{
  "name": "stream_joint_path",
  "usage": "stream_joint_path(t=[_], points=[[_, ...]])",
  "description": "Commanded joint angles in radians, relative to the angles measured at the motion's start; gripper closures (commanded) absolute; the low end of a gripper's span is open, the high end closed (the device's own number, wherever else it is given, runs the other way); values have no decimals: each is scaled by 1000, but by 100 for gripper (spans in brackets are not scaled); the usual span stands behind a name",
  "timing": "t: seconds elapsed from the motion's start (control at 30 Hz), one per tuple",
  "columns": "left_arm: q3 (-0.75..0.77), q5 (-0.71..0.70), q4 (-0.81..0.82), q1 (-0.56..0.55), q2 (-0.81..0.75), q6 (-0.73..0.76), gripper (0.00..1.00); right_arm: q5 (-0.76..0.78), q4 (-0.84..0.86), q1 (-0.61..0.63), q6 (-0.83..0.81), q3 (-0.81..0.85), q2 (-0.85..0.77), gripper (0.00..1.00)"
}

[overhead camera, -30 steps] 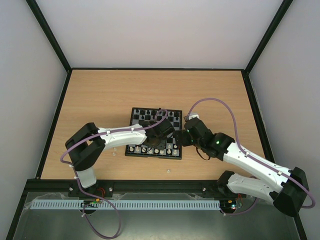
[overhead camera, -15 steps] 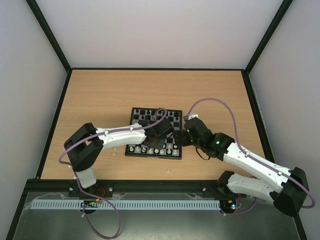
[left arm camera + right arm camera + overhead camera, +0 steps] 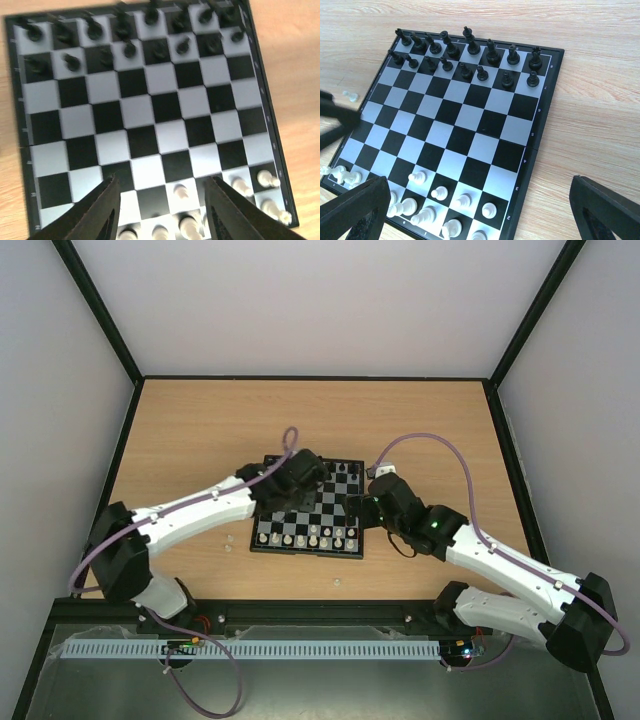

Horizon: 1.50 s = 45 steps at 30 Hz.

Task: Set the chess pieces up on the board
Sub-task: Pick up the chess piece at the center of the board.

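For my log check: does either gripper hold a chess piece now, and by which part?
Nothing is held. The left gripper and the right gripper are both open, and neither grips a piece.

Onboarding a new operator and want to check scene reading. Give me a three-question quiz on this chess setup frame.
1. True or false: the black chess pieces fill the two rows of the board farthest from the arms.
2. The right gripper holds: A) a white pawn, B) a black knight, C) nothing.
3. What colour is the loose piece lying on the table beside the board?
Key: 1 true; 2 C; 3 white.
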Motion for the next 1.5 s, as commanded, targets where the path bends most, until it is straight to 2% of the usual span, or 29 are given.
stream_joint_path(t=[0.0,0.27,0.3,0.33,0.63,0.77,0.87,1.07,1.2,1.3,1.47], points=[[-33,-32,-11,107,-86,15,47,18,14,0,10,10,-20,1],[-188,1,84,366,-188,23,16,4,21,0,6,12,-13,1],[-200,1,93,386,-185,25,4,2,22,0,6,12,-10,1],[-209,1,100,400,-178,27,1,-1,22,0,6,13,-8,1],[-294,10,194,485,-103,47,1,-19,26,0,1,9,-2,1],[-316,7,222,496,-62,45,5,-27,27,0,0,9,3,2],[-324,9,239,501,-35,45,14,-31,28,0,-2,8,5,1],[-341,21,258,503,-17,49,46,-32,29,0,-3,8,6,1],[-360,25,270,503,-15,51,56,-34,29,0,-2,6,7,1],[-376,23,278,503,-12,52,58,-37,31,0,-2,6,9,1],[-387,33,292,503,2,53,70,-38,31,0,-2,6,9,1]])
